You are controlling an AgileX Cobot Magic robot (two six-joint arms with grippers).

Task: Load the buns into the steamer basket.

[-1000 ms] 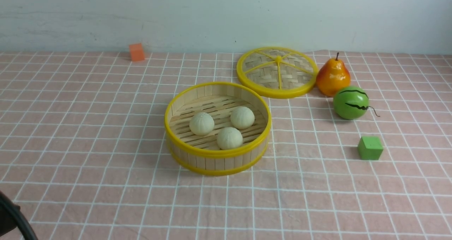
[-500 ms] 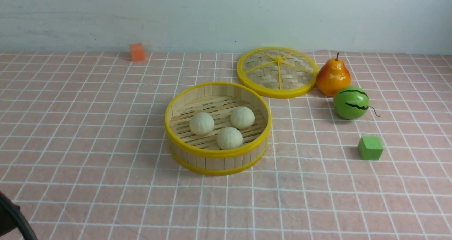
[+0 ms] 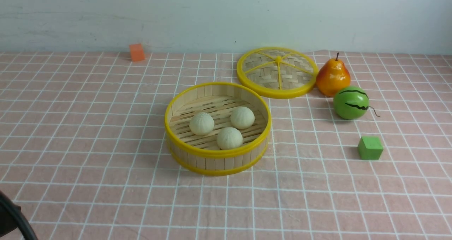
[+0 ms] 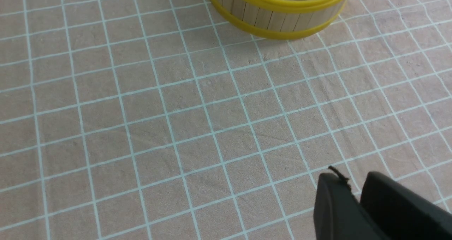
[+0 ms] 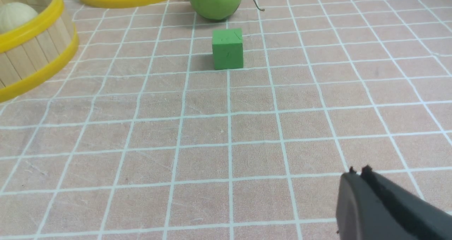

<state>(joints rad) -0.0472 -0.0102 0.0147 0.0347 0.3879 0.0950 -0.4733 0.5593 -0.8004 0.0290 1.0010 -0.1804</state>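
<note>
Standing narrowly open, left end effector (image 4: 353,183)

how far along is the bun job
Done, by the look of it: all three buns sit on the slatted floor of the steamer basket. In hand: nothing; the left gripper and right gripper hold no bun. Left: no bun shows outside the basket, so probably nothing more to place.

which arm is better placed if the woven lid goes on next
Probably the right: the woven lid lies beyond and to the right of the steamer basket; only the right wrist view catches it. Three buns sit inside.
</note>
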